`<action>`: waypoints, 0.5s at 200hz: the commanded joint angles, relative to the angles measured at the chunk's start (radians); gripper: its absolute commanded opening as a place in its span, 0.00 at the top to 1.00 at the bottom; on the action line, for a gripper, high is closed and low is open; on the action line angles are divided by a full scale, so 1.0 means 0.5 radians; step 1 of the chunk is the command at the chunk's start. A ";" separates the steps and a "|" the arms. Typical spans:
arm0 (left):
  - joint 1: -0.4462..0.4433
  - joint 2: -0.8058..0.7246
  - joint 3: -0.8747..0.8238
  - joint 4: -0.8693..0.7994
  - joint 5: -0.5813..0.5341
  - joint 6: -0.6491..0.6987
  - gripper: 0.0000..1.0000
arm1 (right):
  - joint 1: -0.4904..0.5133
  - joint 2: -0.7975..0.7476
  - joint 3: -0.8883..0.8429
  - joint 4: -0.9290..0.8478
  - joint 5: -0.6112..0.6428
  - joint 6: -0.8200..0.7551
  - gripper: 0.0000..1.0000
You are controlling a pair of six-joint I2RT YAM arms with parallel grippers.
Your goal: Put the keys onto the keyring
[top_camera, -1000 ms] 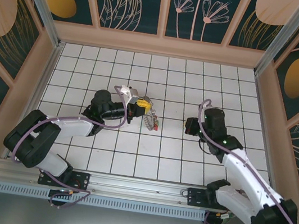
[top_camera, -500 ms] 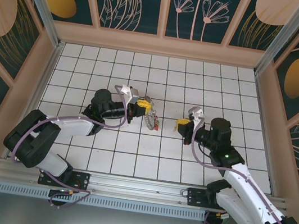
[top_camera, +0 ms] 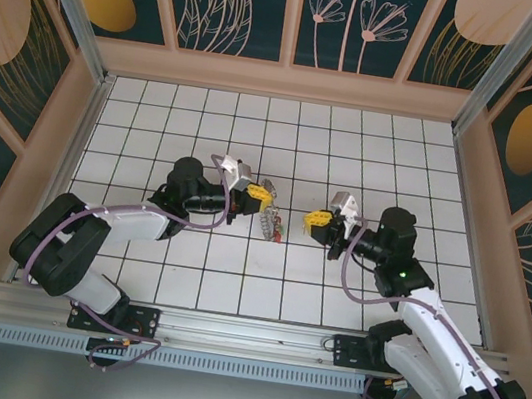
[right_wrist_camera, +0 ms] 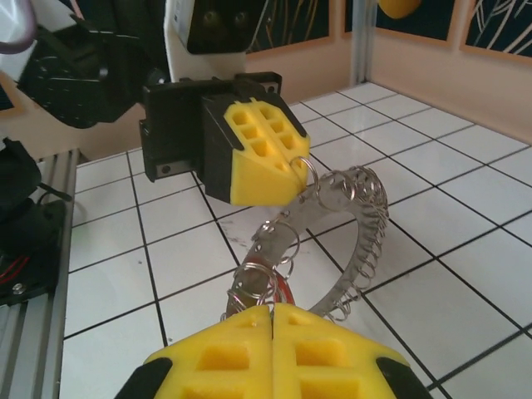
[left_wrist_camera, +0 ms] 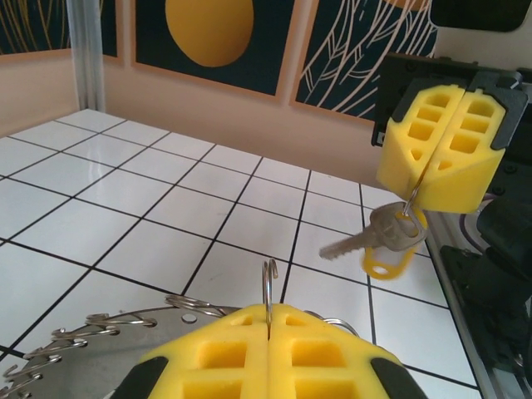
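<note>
Starting at the near edge of the tiled tabletop (top_camera: 232, 285), found both arms stretched inward toward its middle. Saw the keyring (top_camera: 266, 218) hanging tilted there, lower end either touching the tiles or just above them, could not tell which, with red and green keys (top_camera: 276, 233) gathered at that end. Found the right gripper (top_camera: 321, 220) just beside it toward the right edge, pads pressed together on the split ring (left_wrist_camera: 409, 202) of a silver key (left_wrist_camera: 366, 238) with a yellow tag (left_wrist_camera: 389, 259), dangling clear of the tiles. Slightly farther back, found the left gripper (top_camera: 259, 193), pads likewise together, clamped on one small loop (right_wrist_camera: 301, 170) of the keyring's rim. Beyond, noted the patterned far wall (top_camera: 296, 12).
</note>
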 commanded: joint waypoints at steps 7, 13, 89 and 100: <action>-0.019 0.004 0.057 0.021 0.078 0.057 1.00 | -0.065 0.039 -0.010 0.118 -0.272 -0.077 1.00; -0.021 0.004 0.054 0.021 0.075 0.061 1.00 | -0.074 0.050 0.002 0.098 -0.308 -0.086 1.00; -0.040 0.015 0.077 -0.030 0.133 0.097 1.00 | -0.049 0.175 0.046 0.280 -0.188 -0.066 1.00; -0.041 0.019 0.081 -0.038 0.140 0.100 1.00 | -0.027 0.188 0.046 0.338 -0.095 -0.089 1.00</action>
